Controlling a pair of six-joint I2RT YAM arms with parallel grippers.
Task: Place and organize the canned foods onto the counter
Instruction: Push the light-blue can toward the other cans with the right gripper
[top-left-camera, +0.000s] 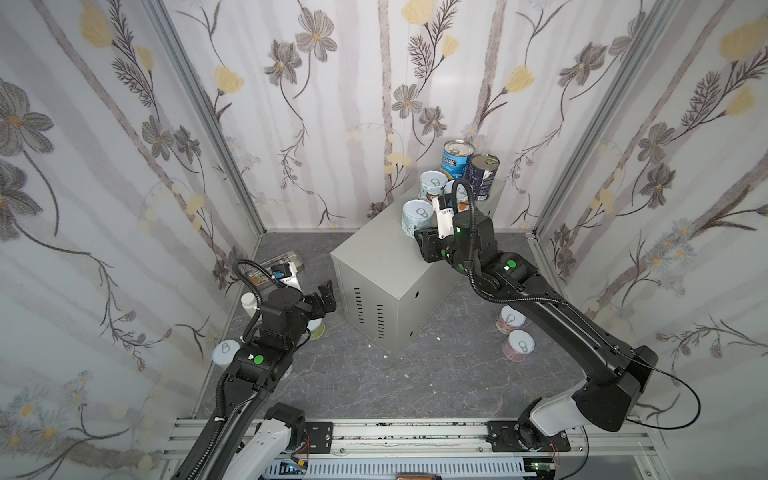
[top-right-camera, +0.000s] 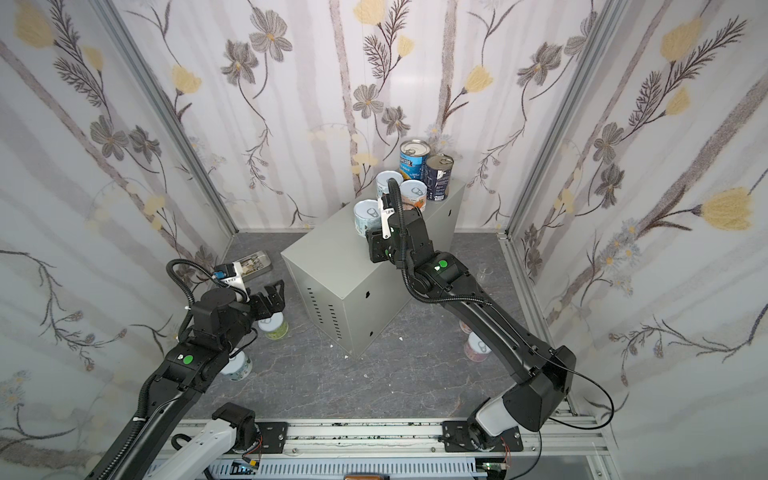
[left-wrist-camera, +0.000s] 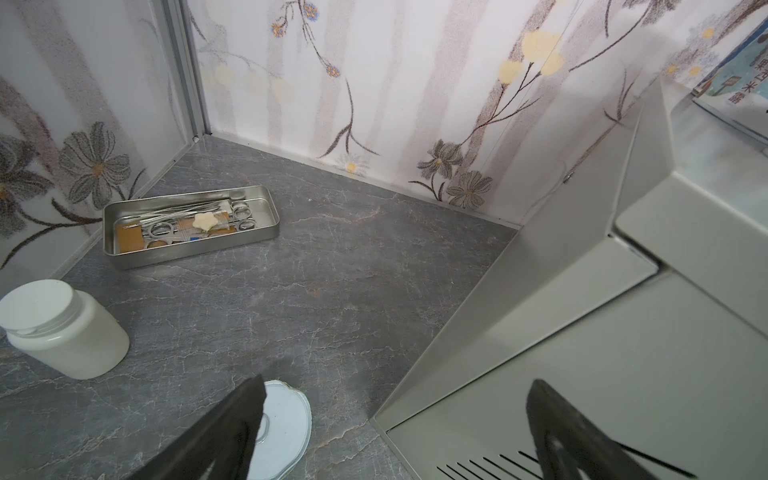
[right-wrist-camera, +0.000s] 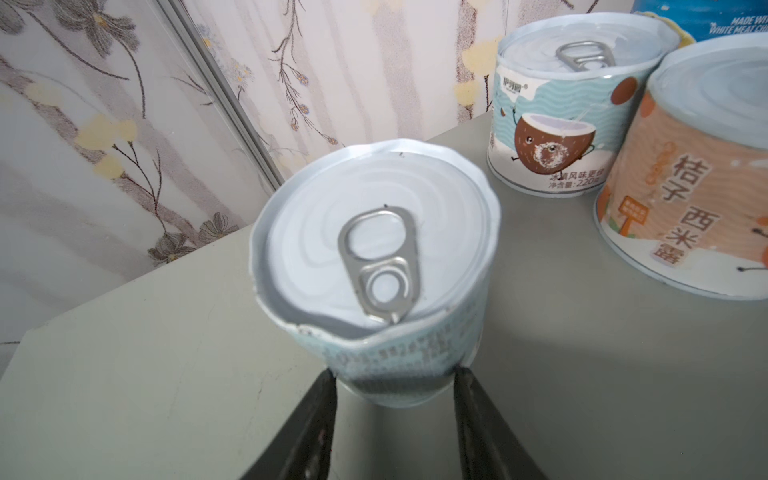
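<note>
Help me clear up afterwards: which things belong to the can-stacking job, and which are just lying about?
Job: counter, blue tin, navy tin, coconut can, orange can, light-blue can in right gripper, floor cans.
Lying about: metal tray, white bottle.

Overhead pair looks down; wrists close (counter (top-left-camera: 374, 257) shared).

Place: robot test booth | Walls: flowered panels (top-left-camera: 332, 83) in metal frames (top-left-camera: 201, 104) | Floor: grey marble-look sheet (top-left-camera: 353, 386) | Front: metal rail (top-left-camera: 415, 428) bearing two robot arms (top-left-camera: 561, 328)
</note>
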